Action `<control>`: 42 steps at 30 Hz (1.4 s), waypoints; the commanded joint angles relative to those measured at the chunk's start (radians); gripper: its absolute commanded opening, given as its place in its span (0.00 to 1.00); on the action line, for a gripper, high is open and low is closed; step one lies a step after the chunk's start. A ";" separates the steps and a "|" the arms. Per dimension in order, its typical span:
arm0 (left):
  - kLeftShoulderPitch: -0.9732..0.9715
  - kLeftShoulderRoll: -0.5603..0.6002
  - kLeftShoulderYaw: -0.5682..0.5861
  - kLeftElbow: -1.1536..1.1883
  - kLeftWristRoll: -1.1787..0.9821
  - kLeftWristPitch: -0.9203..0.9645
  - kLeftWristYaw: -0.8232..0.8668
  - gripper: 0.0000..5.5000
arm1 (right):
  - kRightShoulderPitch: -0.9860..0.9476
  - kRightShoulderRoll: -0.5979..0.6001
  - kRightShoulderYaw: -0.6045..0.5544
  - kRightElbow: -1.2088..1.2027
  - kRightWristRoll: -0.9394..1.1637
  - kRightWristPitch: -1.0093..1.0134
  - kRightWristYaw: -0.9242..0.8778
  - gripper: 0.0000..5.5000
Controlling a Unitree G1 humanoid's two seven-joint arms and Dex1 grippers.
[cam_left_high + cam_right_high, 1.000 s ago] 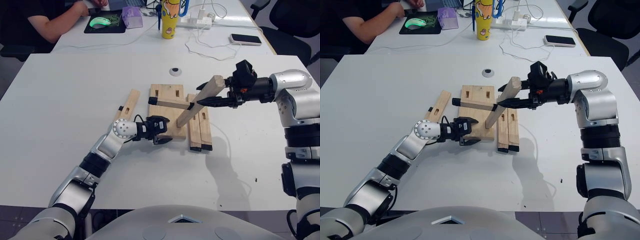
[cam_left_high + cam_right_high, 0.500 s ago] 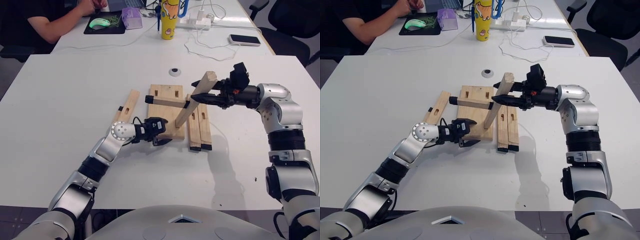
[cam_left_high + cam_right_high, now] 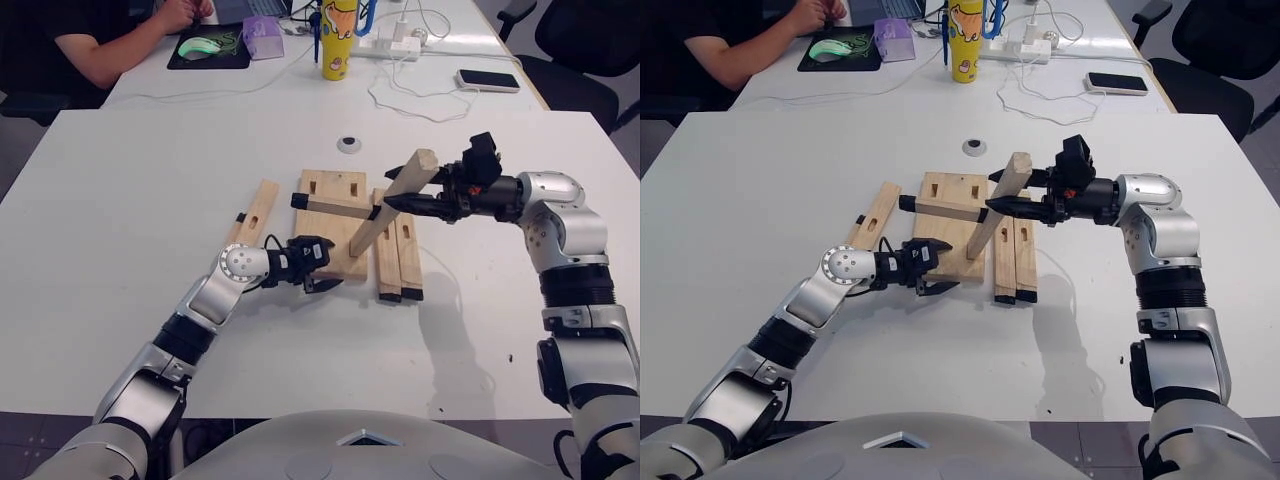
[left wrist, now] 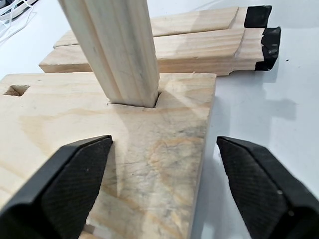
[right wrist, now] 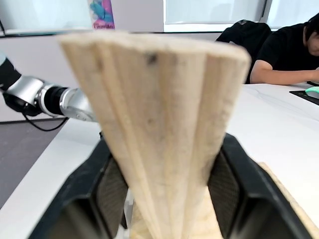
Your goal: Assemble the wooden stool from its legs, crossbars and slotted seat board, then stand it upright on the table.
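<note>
The slotted seat board (image 3: pixel 331 188) lies flat mid-table. A wooden leg (image 3: pixel 372 228) stands tilted in one of its slots, with a crossbar (image 3: pixel 335 206) sticking out sideways to a black end. My right gripper (image 3: pixel 398 188) is shut on the leg near its top; in the right wrist view the leg (image 5: pixel 159 129) sits between the fingers (image 5: pixel 94 199). My left gripper (image 3: pixel 318 272) is open at the board's near edge, its pads (image 4: pixel 65 194) spread either side of the board corner (image 4: pixel 164 144). Two legs (image 3: pixel 400 262) lie right of the board, another piece (image 3: pixel 258 210) to its left.
A small round white object with a black centre (image 3: pixel 348 144) lies behind the board. Farther back stand a yellow cup (image 3: pixel 338 40), a power strip with cables (image 3: pixel 400 45) and a phone (image 3: pixel 488 79). A person's arm rests at the back left. Bare table spreads left and front.
My right arm has swung the leg's top left and then slightly back right, changing its tilt. The left gripper has stayed open at the board's near edge.
</note>
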 commanded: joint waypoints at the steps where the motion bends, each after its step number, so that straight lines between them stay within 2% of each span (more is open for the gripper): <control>1: 0.046 0.013 -0.043 0.040 0.013 0.047 -0.045 0.71 | 0.081 0.001 0.088 0.072 -0.141 0.010 -0.056 0.37; 5: 0.047 0.014 -0.042 0.041 0.012 0.050 -0.043 0.71 | 0.153 -0.045 0.139 -0.043 -0.096 0.065 0.040 0.37; 8: 0.047 0.013 -0.042 0.042 0.012 0.050 -0.042 0.71 | 0.168 -0.054 0.147 -0.039 -0.101 0.052 0.032 0.37; 13: 0.044 0.011 -0.041 0.050 0.014 0.045 -0.038 0.71 | 0.109 -0.010 0.131 0.090 -0.173 -0.028 -0.111 0.37; 16: 0.038 0.011 -0.039 0.057 0.015 0.043 -0.038 0.71 | 0.091 0.009 0.125 0.108 -0.162 -0.037 -0.131 0.37; 22: 0.033 0.012 -0.038 0.065 0.018 0.037 -0.040 0.71 | 0.190 -0.043 0.194 -0.033 -0.122 0.003 0.002 0.37; 30: 0.030 0.010 -0.034 0.074 0.017 0.037 -0.040 0.71 | 0.143 -0.010 0.118 0.010 -0.029 0.086 -0.070 0.37; 31: 0.030 0.010 -0.033 0.077 0.017 0.037 -0.040 0.71 | 0.140 -0.011 0.116 0.004 -0.020 0.097 -0.067 0.44; 35: 0.029 0.013 -0.031 0.081 0.019 0.040 -0.036 0.71 | 0.135 -0.012 0.094 -0.002 -0.049 0.048 -0.086 0.54; 39: 0.034 0.015 -0.025 0.084 0.018 0.040 -0.030 0.71 | 0.140 -0.044 0.064 -0.041 -0.045 0.097 -0.063 0.55; 42: 0.037 0.014 -0.023 0.084 0.016 0.043 -0.023 0.71 | 0.167 -0.133 0.014 -0.115 -0.013 0.173 -0.033 0.55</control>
